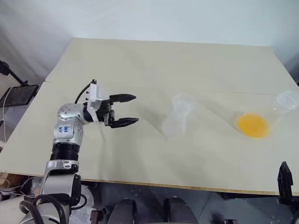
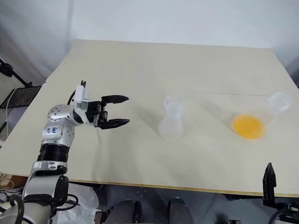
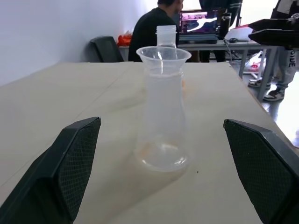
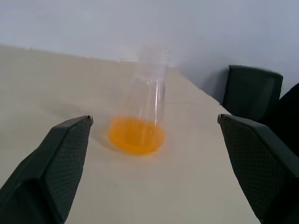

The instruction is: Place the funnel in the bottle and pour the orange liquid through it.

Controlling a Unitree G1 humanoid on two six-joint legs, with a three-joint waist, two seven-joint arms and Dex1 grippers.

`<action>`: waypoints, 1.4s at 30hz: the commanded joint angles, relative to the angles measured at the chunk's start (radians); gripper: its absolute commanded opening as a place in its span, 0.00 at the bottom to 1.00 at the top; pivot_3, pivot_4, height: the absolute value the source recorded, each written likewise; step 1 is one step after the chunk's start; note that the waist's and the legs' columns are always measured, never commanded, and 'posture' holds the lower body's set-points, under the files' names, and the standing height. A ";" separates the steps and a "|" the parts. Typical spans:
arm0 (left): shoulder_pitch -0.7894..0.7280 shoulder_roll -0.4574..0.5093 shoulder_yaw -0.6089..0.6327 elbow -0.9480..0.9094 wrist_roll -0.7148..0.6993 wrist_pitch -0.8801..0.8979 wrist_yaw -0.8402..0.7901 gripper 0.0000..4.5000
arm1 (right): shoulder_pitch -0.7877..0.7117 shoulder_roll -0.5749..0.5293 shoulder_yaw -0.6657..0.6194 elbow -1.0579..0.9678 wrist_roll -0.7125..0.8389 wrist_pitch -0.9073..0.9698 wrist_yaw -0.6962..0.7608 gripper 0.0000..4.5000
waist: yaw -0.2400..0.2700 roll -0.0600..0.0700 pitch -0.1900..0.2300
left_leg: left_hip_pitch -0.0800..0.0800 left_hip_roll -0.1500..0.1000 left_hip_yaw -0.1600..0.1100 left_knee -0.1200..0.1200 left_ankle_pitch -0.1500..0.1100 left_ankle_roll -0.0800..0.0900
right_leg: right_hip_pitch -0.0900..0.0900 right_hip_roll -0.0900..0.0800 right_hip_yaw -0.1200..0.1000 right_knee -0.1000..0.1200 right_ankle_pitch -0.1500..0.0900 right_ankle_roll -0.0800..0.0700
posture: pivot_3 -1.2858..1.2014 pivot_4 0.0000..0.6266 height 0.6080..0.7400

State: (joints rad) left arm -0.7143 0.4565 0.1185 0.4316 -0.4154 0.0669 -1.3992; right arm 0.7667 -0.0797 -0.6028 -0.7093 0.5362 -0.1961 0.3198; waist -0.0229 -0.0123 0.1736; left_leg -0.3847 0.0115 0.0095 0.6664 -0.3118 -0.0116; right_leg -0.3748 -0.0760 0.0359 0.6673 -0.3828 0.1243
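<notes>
A small clear conical bottle (image 1: pixel 174 125) stands upright near the middle of the pale table (image 1: pixel 140 60). The clear funnel (image 1: pixel 183 102) sits in its neck, wide rim up, as the left wrist view also shows (image 3: pixel 163 53). To the right, a larger clear flask (image 1: pixel 275 109) holds a shallow pool of orange liquid (image 1: pixel 252 125). My left gripper (image 1: pixel 136 109) hovers left of the bottle, pointing at it, open and empty, well apart from it. My right gripper (image 4: pixel 154 118) hovers at the table's near right edge, open and empty, facing the flask (image 4: pixel 147 107) from a distance.
A black stand with a tray (image 1: pixel 18 93) is off the table's left side. In the left wrist view a seated person (image 3: pixel 154 28) and desks with a screen lie beyond the table. A black chair (image 4: pixel 252 88) stands past the table's right end.
</notes>
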 commanded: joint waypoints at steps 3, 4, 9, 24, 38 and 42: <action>0.015 0.007 -0.020 -0.058 -0.018 0.021 0.009 0.99 | -0.193 -0.226 -0.057 -0.009 0.129 0.205 -0.104 1.00 | -0.007 0.000 0.000 | 0.000 0.000 0.000 0.000 0.000 0.000 | 0.000 0.001 0.000 0.000 0.000 0.000 | 0.52 0.24 1.00; 0.018 0.004 -0.024 -0.067 -0.020 0.025 0.013 0.99 | -0.235 -0.264 -0.066 0.008 0.162 0.239 -0.113 1.00 | -0.007 0.000 0.000 | 0.000 0.000 0.000 0.001 0.000 0.000 | 0.000 0.001 0.000 0.000 0.000 0.000 | 0.52 0.24 1.00; 0.043 0.007 -0.024 -0.115 -0.030 0.046 0.038 0.99 | -0.430 -0.424 -0.124 0.136 0.241 0.506 -0.288 1.00 | 0.003 0.000 0.000 | -0.001 0.000 -0.003 0.001 0.001 0.000 | 0.000 0.000 0.000 0.001 0.000 0.000 | 0.52 0.24 1.00; 0.077 0.026 -0.002 -0.209 -0.084 0.132 0.117 0.99 | -0.717 -0.529 -0.106 0.325 0.300 0.719 -0.279 1.00 | -0.003 0.000 0.000 | -0.002 0.000 -0.001 0.001 0.001 0.001 | 0.000 0.000 0.000 -0.001 0.000 0.000 | 0.52 0.24 1.00; 0.069 0.020 -0.012 -0.229 -0.095 0.145 0.140 0.99 | -0.913 -0.568 -0.039 0.554 0.150 0.691 -0.170 1.00 | -0.004 0.000 0.000 | -0.002 0.000 -0.001 0.001 0.001 0.001 | 0.000 0.000 0.000 -0.003 0.000 0.000 | 0.52 0.24 1.00; 0.075 0.018 -0.012 -0.242 -0.097 0.147 0.148 0.99 | -0.987 -0.572 -0.004 0.621 0.105 0.671 -0.134 1.00 | -0.005 0.000 0.000 | -0.002 0.000 0.000 0.001 0.001 0.001 | 0.000 0.000 0.000 -0.003 0.000 0.000 | 0.52 0.24 1.00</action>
State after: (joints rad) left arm -0.6311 0.4720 0.0985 0.2349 -0.4864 0.2151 -1.2566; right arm -0.2020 -0.6255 -0.6019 -0.0896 0.6575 0.5021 0.1687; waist -0.0278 -0.0121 0.1737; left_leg -0.3867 0.0113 0.0095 0.6673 -0.3109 -0.0109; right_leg -0.3752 -0.0761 0.0357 0.6642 -0.3828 0.1244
